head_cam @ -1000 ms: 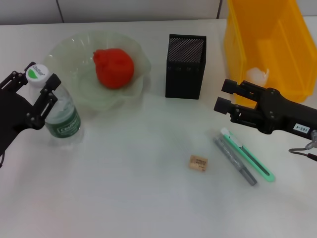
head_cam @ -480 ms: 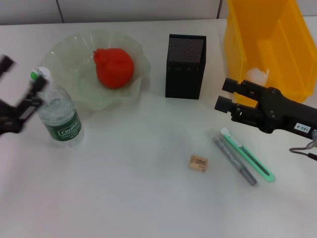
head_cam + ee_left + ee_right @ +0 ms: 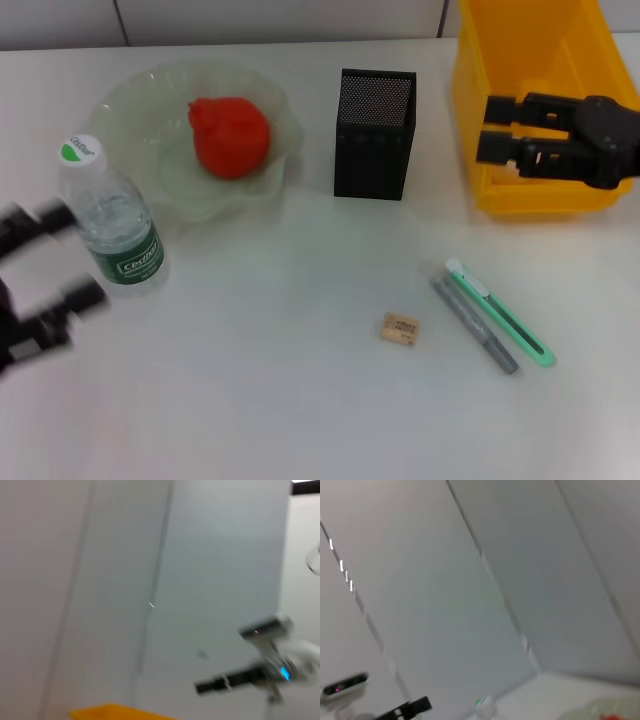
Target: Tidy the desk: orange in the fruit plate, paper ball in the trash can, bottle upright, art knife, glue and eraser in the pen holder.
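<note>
Left gripper, blurred, fingers apart and empty, sits just beside the upright water bottle. Right gripper, fingers parted and empty, hangs over the yellow bin; art knife, glue pen and eraser lie on the table in front of it.

Bottle upright beside fruit plate; left tool open, apart; right tool open over yellow bin.
</note>
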{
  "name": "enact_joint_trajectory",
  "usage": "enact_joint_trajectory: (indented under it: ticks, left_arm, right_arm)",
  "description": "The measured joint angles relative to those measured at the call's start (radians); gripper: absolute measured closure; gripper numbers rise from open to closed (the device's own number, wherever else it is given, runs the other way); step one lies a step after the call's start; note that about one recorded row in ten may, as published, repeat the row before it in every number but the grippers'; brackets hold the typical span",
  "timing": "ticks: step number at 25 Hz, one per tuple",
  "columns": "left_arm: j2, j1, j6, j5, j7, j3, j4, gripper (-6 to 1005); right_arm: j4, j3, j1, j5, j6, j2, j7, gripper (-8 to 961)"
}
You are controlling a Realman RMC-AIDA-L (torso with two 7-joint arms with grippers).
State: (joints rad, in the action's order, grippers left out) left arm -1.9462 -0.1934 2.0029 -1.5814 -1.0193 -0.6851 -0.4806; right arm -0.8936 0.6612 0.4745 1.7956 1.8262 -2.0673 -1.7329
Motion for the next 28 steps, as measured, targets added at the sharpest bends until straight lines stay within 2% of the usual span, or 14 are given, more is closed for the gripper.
enact_joint_trajectory:
  ticks: [1, 2, 5, 6, 7, 9, 11, 12, 14, 15, 16, 17, 21, 28]
  left_arm:
    - [-0.001, -0.001, -0.003, -0.032, -0.001, -0.053, -0.023, 201]
    - [-0.001, -0.001, -0.003, -0.032, -0.001, -0.053, -0.023, 201]
    - [-0.009, -0.011, -0.011, -0.080, -0.002, -0.070, -0.038, 201]
    - [-0.012, -0.020, -0.017, -0.092, -0.002, -0.070, -0.038, 201]
    - [-0.012, -0.020, -0.017, -0.092, -0.002, -0.070, -0.038, 201]
    - [-0.012, -0.028, -0.019, -0.098, -0.004, -0.071, -0.037, 201]
    - [-0.012, -0.038, -0.022, -0.115, -0.014, -0.074, -0.039, 201]
    - [-0.012, -0.038, -0.022, -0.115, -0.014, -0.074, -0.039, 201]
    - [-0.012, -0.048, -0.024, -0.138, -0.019, -0.075, -0.041, 201]
    - [-0.012, -0.052, -0.026, -0.151, -0.020, -0.073, -0.041, 201]
    - [-0.014, -0.061, -0.032, -0.172, -0.020, -0.071, -0.043, 201]
    - [-0.014, -0.061, -0.032, -0.172, -0.020, -0.071, -0.043, 201]
    - [-0.011, -0.100, -0.048, -0.262, -0.020, -0.071, -0.049, 200]
    - [-0.008, -0.124, -0.114, -0.314, -0.032, -0.072, -0.067, 200]
  right_arm:
    - [-0.198, 0.085, 0.009, 0.058, 0.004, 0.006, -0.211, 180]
    - [-0.198, 0.085, 0.009, 0.058, 0.004, 0.006, -0.211, 180]
    - [-0.448, 0.166, 0.051, 0.221, 0.029, 0.011, -0.495, 180]
    - [-0.589, 0.213, 0.093, 0.342, 0.064, 0.011, -0.628, 180]
    - [-0.589, 0.213, 0.093, 0.342, 0.064, 0.011, -0.628, 180]
    - [-0.687, 0.275, 0.145, 0.472, 0.113, 0.009, -0.728, 180]
    - [-0.747, 0.398, 0.215, 0.639, 0.158, 0.000, -0.825, 180]
    - [-0.747, 0.398, 0.215, 0.639, 0.158, 0.000, -0.825, 180]
    - [-0.753, 0.481, 0.242, 0.744, 0.162, -0.009, -0.872, 180]
    - [-0.750, 0.528, 0.252, 0.793, 0.154, -0.012, -0.896, 180]
    - [-0.734, 0.623, 0.261, 0.875, 0.128, -0.016, -0.947, 180]
    - [-0.734, 0.623, 0.261, 0.875, 0.128, -0.016, -0.947, 180]
    - [-0.643, 0.773, 0.281, 0.962, 0.067, -0.018, -1.043, 188]
    - [-0.495, 0.836, 0.276, 0.963, -0.045, -0.020, -1.068, 246]
